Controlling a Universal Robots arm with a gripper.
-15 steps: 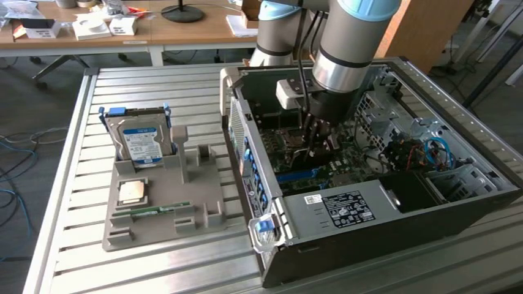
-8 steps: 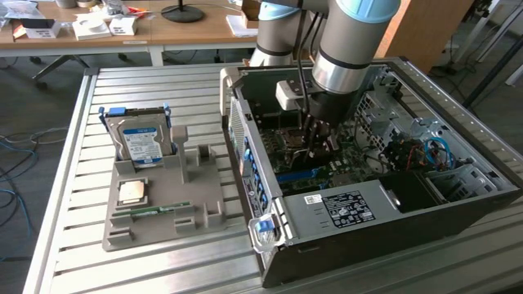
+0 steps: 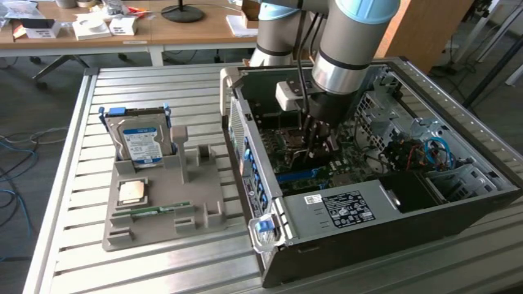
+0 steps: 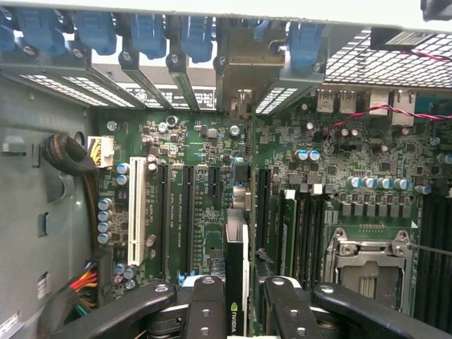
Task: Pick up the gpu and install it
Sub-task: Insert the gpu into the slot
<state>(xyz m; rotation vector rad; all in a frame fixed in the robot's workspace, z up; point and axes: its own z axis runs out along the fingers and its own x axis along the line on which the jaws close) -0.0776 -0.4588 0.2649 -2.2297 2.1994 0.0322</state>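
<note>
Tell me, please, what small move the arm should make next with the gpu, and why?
Probably ease straight down toward the motherboard with the jaws kept closed. The gpu stands edge-on between them, beside the black expansion slots, and whether it is seated in one cannot be told.

This is a robotics lab or workshop: a robot arm (image 3: 351,55) reaches into an open PC case (image 3: 392,245) set on a slatted metal table (image 3: 155,86), beside a grey parts fixture (image 3: 204,208). Behind stand wooden desks (image 3: 188,33) strewn with small boxes (image 3: 90,27). Loose cables (image 3: 12,153) trail over the floor (image 3: 41,104).
</note>
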